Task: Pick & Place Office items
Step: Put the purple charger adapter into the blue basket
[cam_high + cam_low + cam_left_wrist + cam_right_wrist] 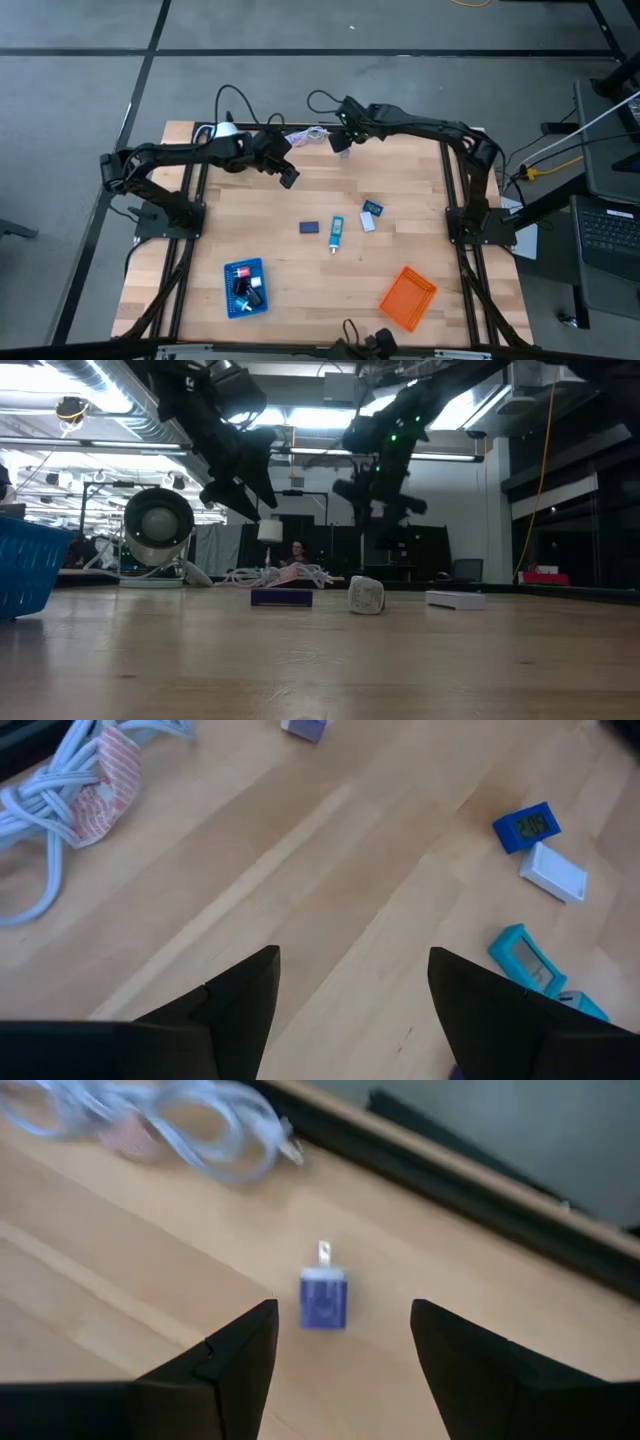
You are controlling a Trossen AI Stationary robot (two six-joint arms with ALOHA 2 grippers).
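My left gripper [287, 176] hangs open above the table's far-left middle, over bare wood [350, 985]. My right gripper [340, 141] is open above the far edge. A small purple plug piece [324, 1298] lies flat on the wood just ahead of its fingers, untouched, and shows again [303, 728] in the left wrist view. Mid-table lie a navy piece [309, 227], a teal piece [336, 232], a blue piece [373, 208] and a white piece [368, 222]. A few small pieces sit in the blue tray [244, 288].
A coiled white cord [305, 134] lies at the far edge, between the two arms, and a white cylindrical device at the far-left edge, behind the left arm. The orange tray [408, 297] stands near the near-right corner. Bare wood stretches between the trays and around the loose pieces.
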